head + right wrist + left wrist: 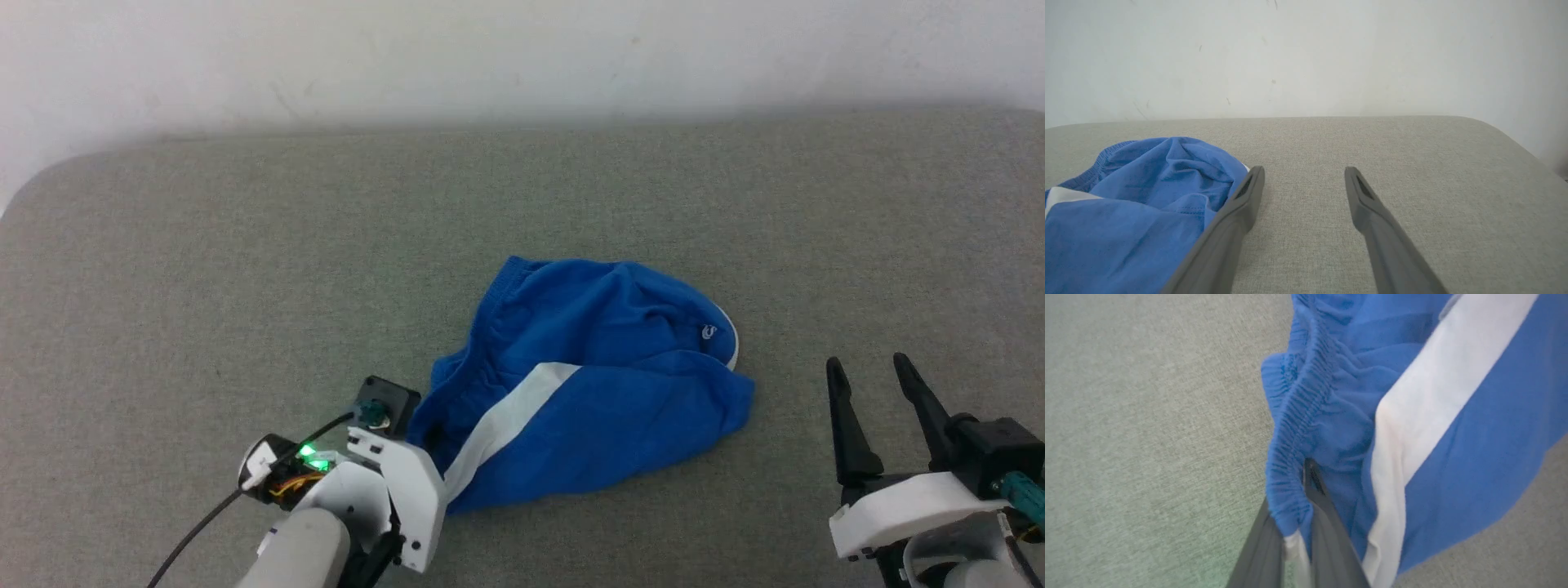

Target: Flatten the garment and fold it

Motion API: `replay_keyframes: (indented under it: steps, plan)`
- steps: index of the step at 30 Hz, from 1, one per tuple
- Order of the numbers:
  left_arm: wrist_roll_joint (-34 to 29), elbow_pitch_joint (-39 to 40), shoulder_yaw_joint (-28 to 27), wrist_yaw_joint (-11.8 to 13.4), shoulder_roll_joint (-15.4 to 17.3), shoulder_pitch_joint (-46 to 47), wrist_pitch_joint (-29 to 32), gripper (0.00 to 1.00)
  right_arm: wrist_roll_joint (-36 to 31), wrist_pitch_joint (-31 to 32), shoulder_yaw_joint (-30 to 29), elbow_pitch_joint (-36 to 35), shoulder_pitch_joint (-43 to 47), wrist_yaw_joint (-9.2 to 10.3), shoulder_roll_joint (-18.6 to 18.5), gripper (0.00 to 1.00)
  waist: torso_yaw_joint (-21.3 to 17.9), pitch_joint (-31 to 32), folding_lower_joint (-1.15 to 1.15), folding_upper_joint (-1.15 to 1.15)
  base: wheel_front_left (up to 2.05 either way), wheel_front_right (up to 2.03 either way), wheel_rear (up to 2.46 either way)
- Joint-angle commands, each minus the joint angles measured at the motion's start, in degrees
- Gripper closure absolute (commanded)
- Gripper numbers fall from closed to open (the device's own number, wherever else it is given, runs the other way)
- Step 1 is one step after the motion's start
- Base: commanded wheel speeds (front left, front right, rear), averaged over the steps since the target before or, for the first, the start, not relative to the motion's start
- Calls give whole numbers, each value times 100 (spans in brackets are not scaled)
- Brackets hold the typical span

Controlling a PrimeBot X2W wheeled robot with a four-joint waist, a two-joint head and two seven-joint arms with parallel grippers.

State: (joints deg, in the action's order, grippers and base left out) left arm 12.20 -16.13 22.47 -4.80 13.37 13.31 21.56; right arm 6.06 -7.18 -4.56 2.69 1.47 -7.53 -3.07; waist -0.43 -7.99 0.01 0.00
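Left claw (1290, 522) pinches the gathered waistband (1298, 416) of the crumpled bright blue, white-striped shorts (588, 384), one fingertip hidden behind cloth. Right claw (867, 367) stands wide open, empty.

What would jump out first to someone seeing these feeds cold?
The bright blue garment, crumpled, with a white stripe running across it, lies in the middle of the grey padded surface. The left pincer pinches its gathered waistband at the near-left end. The right pincer hangs open and empty to the garment's right.
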Motion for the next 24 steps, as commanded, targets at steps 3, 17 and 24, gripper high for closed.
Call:
replay_keyframes:
  steps: [3, 17, 24]
  plan:
    - [211, 48, -302, 200, -91, 71, -534, 100, -14, -30, 34, 38, -80, 4, 19, 0, 164, 78, -1, 0, 0, 0, 0]
    - [694, -383, -1115, 799, -156, -929, -1884, 0, -82, 165, 175, 168, 164, 4, 19, 0, 848, 606, -1, 0, 0, 0, 0]
    - [667, -396, -1018, 590, -394, -894, -3151, 0, -204, 431, 318, 182, 136, 4, -20, 0, 1162, 694, -1, 0, 0, 0, 0]
